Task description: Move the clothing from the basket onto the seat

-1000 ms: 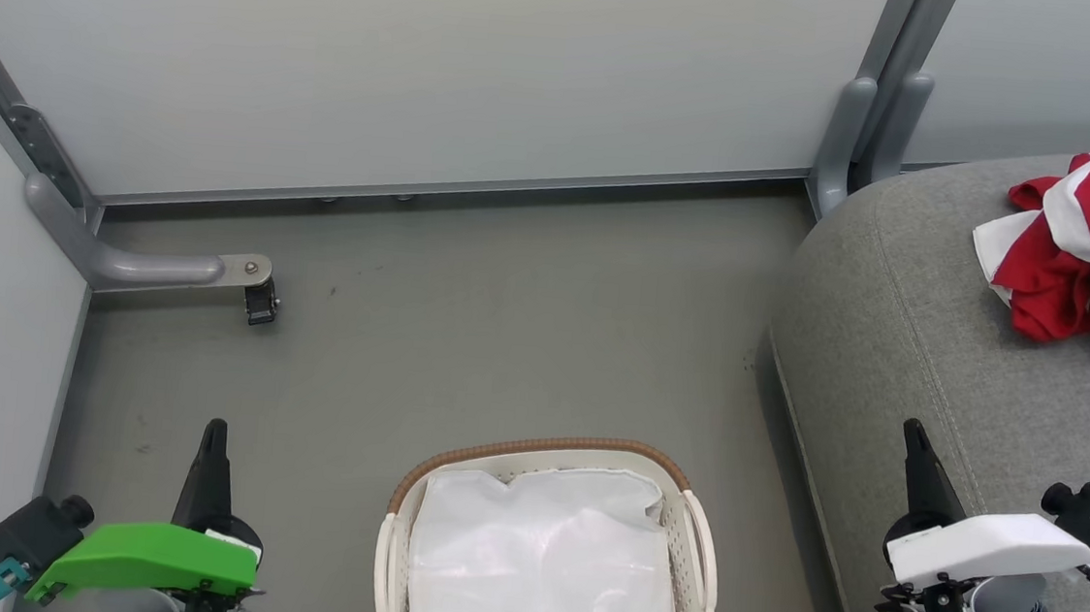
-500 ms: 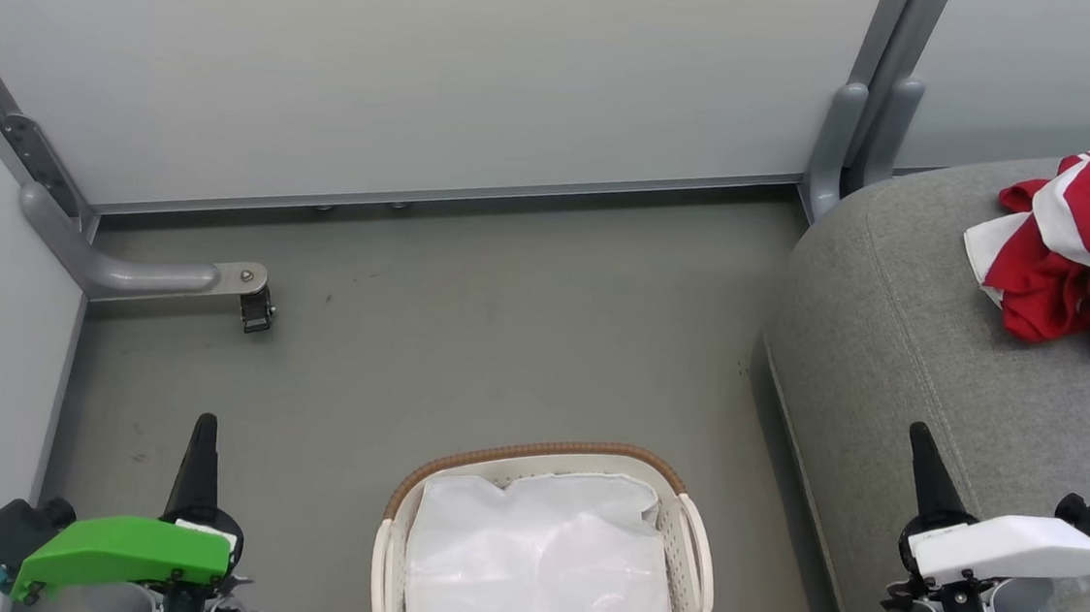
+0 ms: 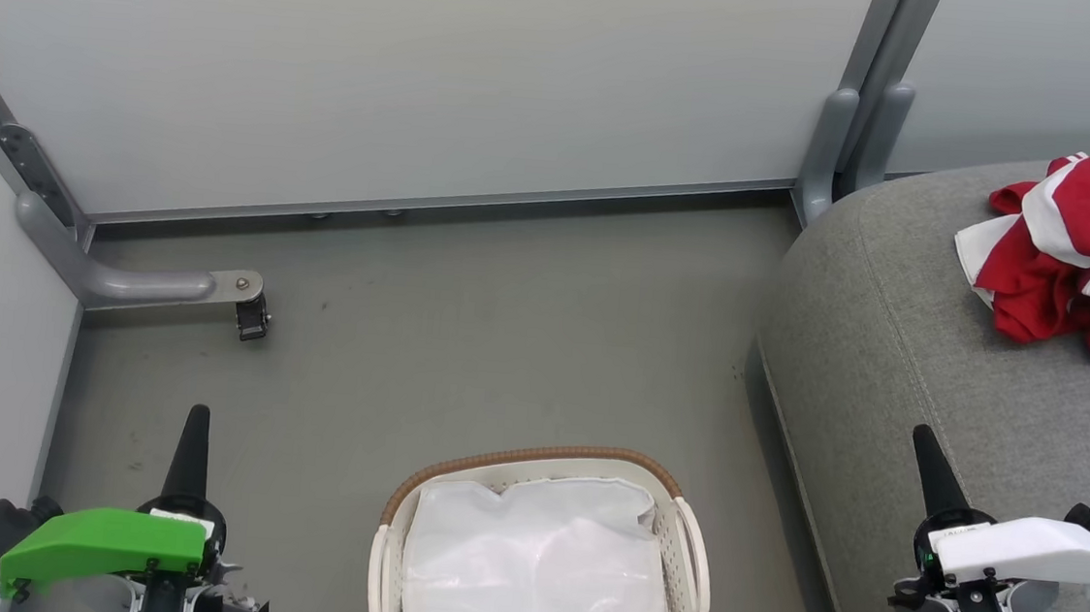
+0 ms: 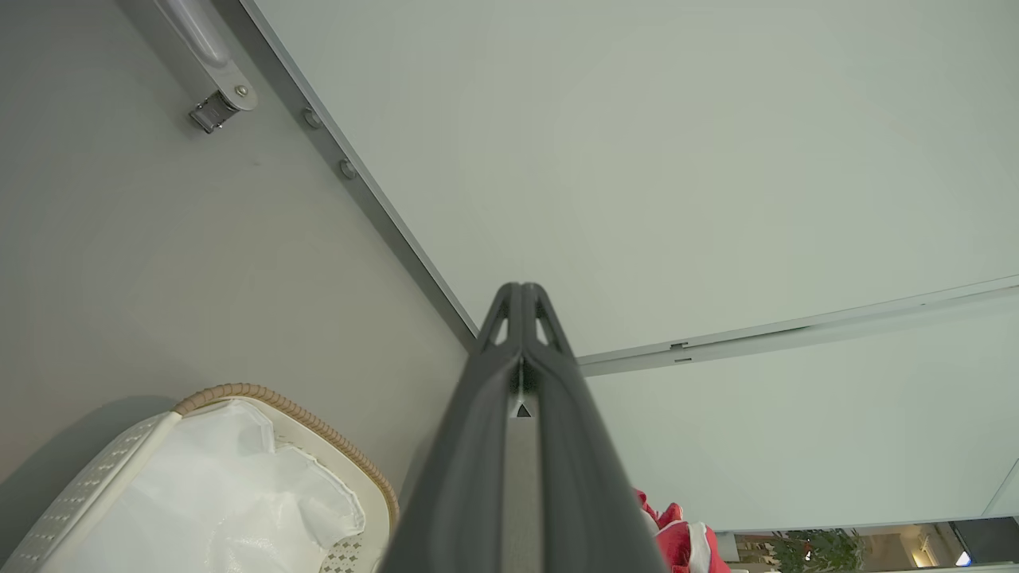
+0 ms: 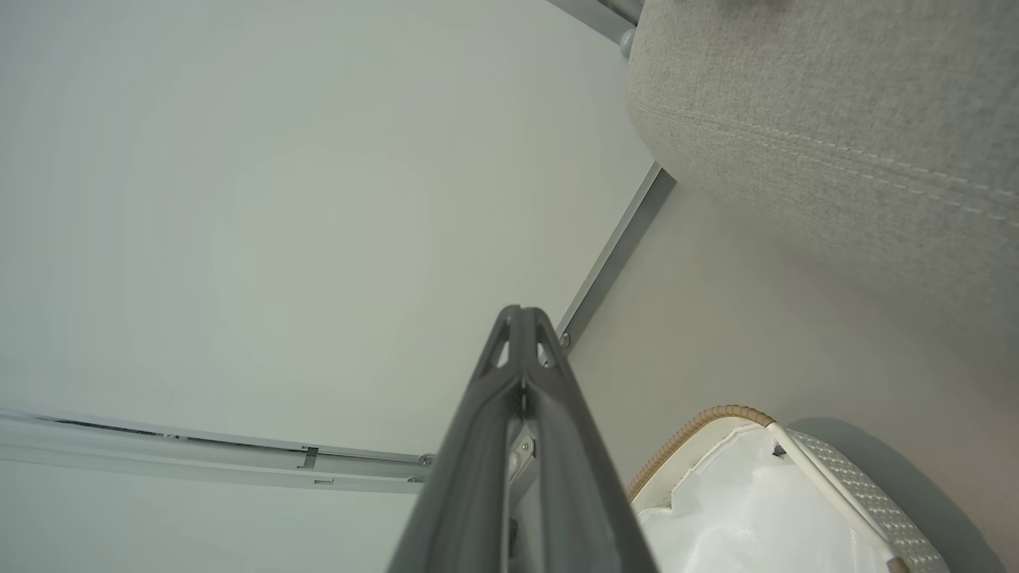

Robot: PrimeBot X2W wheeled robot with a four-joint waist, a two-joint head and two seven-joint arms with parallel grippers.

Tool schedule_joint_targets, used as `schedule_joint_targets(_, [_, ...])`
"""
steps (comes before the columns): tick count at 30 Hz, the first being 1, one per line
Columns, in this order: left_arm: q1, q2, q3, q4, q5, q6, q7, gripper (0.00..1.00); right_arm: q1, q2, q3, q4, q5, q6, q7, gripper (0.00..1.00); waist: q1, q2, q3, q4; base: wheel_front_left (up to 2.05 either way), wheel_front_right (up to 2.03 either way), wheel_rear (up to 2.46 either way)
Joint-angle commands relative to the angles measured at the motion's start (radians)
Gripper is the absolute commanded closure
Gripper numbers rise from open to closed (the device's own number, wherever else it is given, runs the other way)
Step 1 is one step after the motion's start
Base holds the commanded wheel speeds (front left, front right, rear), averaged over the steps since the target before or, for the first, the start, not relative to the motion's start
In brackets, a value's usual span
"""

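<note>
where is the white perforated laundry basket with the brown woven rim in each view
head view: oval white perforated plastic basket with a brown woven rim, bottom centre, on the floor.
left wrist view: basket in the lower left corner.
right wrist view: basket in the lower right corner, below the grey woven-fabric sofa cushion.
shared landmark: the grey metal rail at the wall's foot.

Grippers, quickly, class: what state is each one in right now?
Left gripper: closed, holding nothing.
Right gripper: closed, holding nothing.
</note>
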Motion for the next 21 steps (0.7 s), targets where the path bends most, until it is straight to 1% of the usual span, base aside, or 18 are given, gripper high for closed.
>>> schedule_joint_targets(1, [-0.022,0.008,0.007,-0.01,-0.02,-0.008,0.006,1.0,0.002,-0.006,-0.005,-0.012,0.027,-0.001,0.007,1.0,0.0,0.0,-0.001,-0.001,0.0,0.0,0.0])
schedule_joint_targets(21, [-0.032,0.006,0.037,-0.01,-0.168,-0.016,0.053,1.0,0.009,-0.007,-0.024,-0.017,0.2,-0.001,0.053,1.0,0.0,0.0,-0.015,-0.012,0.0,0.0,0.0])
